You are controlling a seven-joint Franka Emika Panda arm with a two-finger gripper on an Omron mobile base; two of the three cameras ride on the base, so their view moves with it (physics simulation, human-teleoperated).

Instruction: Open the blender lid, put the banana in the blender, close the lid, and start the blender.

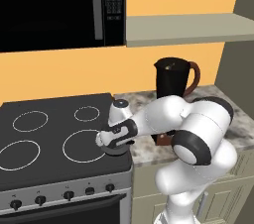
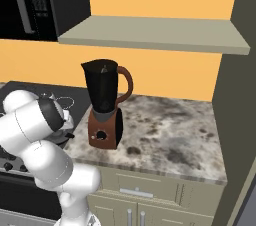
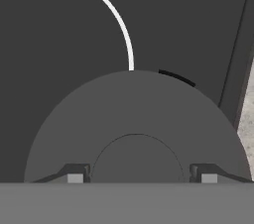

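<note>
The arm is bent low over the stove point(image 1: 44, 114), its hand right down at the front right burner ring point(image 1: 74, 146). Under the hand sits the blender lid point(image 3: 136, 119), a round dark grey disc lying flat on the black cooktop, overlapping that white ring near the stove's right edge. From the hand's own camera the gripper point(image 3: 138, 178) straddles the lid's low central knob point(image 3: 136, 161): one fingertip point(image 3: 75, 176) on each side of it, jaws parted, with a sliver of gap showing between each tip and the knob. Whether they're actually pressing on it, I cannot tell from here.

Over on the speckled stone counter point(image 2: 170, 130) stands the blender point(image 2: 105, 107), just right of the stove, its dark jar upright on the brown base, top uncovered, reddish handle point(image 2: 127, 85) pointing away from the stove, black button point(image 2: 101, 135) facing the front. Above hang the microwave point(image 1: 59, 7) and a pale shelf point(image 2: 155, 35). From the left camera, the white forearm crosses in front of the blender's base.
</note>
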